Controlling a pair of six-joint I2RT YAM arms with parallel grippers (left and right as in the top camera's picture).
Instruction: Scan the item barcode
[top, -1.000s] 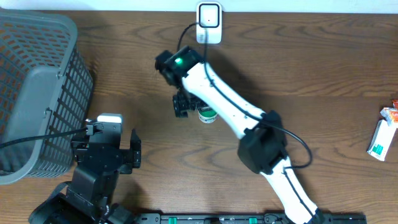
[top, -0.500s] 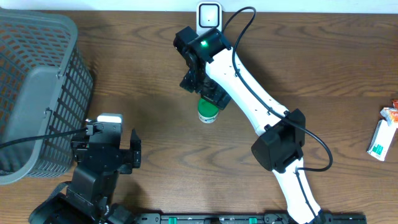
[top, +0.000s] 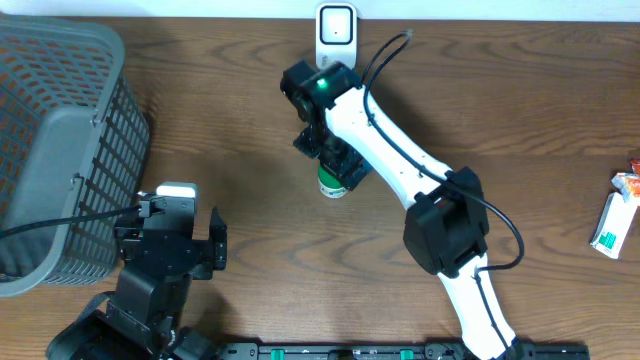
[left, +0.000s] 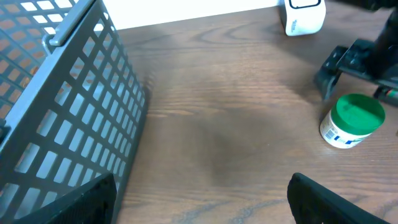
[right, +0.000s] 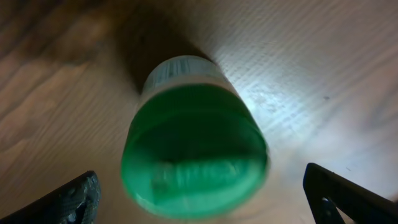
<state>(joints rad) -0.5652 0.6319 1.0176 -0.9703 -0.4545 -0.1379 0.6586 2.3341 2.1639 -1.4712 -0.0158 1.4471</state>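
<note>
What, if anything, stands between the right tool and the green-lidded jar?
Nothing visible. The open right tool hangs directly above the jar, with only clear air between them.

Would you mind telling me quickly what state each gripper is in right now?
Left gripper: open, empty.
Right gripper: open, over the green-lidded bottle, not gripping it.

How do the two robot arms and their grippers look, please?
The right arm has white tubes between black joint blocks, a small green light near the wrist, and a thin black cable looping along it. The left arm is black and boxy, with a pale block at its tip and its own black cable. The fingers of both are black.
</note>
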